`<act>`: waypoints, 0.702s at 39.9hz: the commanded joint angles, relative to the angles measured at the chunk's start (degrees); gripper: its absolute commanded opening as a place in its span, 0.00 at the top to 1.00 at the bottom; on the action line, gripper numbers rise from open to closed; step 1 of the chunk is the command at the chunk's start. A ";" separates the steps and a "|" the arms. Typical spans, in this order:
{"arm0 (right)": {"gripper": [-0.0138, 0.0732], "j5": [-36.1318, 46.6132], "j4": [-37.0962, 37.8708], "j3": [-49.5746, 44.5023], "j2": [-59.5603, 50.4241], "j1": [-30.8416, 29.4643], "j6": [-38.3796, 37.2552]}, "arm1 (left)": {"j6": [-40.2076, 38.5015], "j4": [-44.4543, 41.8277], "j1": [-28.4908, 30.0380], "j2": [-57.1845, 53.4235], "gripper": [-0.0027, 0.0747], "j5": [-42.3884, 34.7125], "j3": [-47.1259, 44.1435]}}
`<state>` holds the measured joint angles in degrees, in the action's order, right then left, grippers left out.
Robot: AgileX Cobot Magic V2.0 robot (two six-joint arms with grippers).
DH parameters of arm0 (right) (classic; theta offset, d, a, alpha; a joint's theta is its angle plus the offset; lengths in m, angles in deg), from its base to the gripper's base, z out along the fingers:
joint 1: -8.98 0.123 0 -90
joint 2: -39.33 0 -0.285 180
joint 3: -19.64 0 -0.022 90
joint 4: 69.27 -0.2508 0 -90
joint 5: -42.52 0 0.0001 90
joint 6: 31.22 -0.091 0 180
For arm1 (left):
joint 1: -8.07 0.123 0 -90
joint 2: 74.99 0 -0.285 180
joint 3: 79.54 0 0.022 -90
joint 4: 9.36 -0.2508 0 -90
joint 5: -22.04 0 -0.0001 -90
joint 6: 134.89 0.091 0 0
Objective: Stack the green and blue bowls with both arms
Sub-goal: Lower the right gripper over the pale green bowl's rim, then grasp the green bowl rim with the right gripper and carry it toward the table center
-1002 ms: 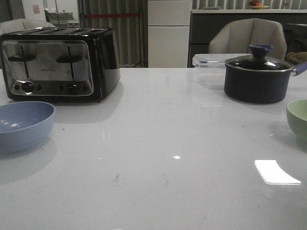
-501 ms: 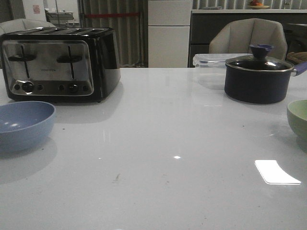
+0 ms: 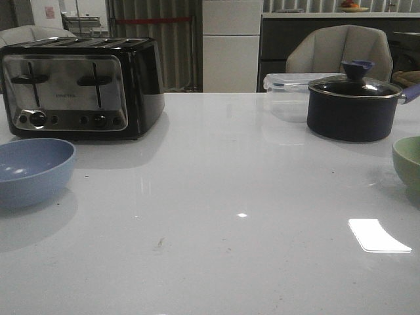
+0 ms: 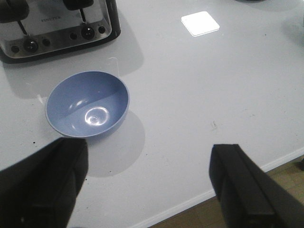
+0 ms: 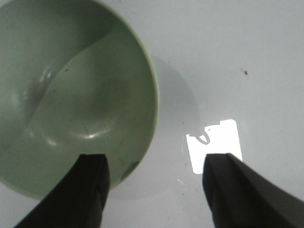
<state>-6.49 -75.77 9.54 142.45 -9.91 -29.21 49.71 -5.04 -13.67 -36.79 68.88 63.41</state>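
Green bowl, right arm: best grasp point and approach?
Pinch the rim of the green bowl from above, one finger inside, one outside. It sits upright and open, its thin wall offering no other hold. The right gripper, open, already hovers over the rim with one finger above the inside.

The middle of the worktop (image 3: 216,197) is bare. A toaster (image 3: 79,85) stands just behind the blue bowl (image 3: 33,170), a pot (image 3: 354,108) near the green bowl (image 3: 408,161).

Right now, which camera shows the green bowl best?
The right wrist view: the green bowl fills it, empty inside. The front view catches only part of it at the table's right edge; the left wrist view misses it.
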 commanded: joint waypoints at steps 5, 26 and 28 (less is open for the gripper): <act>0.23 1.46 -0.64 7.63 4.48 -0.43 0.67 | 0.14 0.63 -0.45 0.61 0.22 -4.48 1.54; 0.45 -3.26 -2.45 14.80 12.57 -0.37 2.91 | 0.14 0.63 -0.45 0.61 0.22 -4.48 1.54; 0.51 -3.20 -2.62 14.80 12.57 -0.37 2.91 | 0.14 0.63 -0.45 0.61 0.21 -4.48 1.54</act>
<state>-9.81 -77.17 22.40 157.84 -9.91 -27.28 49.71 -5.04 -13.67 -36.79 68.88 63.41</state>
